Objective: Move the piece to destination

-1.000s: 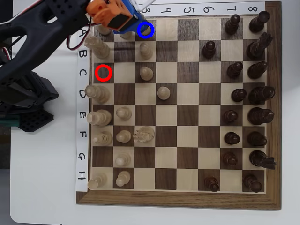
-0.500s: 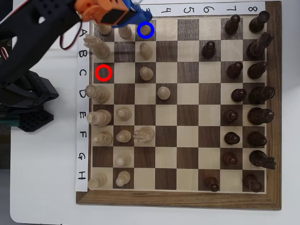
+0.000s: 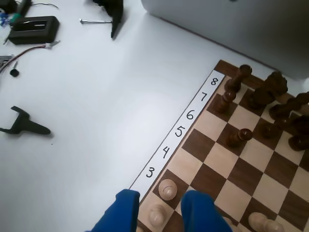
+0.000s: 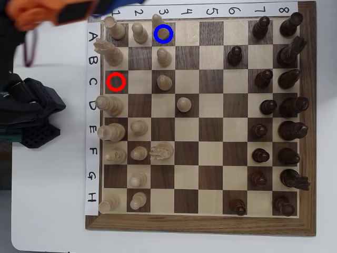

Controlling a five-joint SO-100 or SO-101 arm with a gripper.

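The piece, light beige with a small rounded head, stands upright on the destination, the dark square with the blue ring at A3. In the wrist view I see the piece from above, on the dark square beside the label 3. My gripper is open. Its blue fingers are high up and away from the piece, which is well beyond the tips and untouched. In the overhead view only a blurred orange part of the arm shows at the top left.
The red-ringed square at C1 is bare. Light pawns stand close by at A2 and B3, and a light rook at A1. Dark pieces fill the far rows. Cables and black parts lie on the white table.
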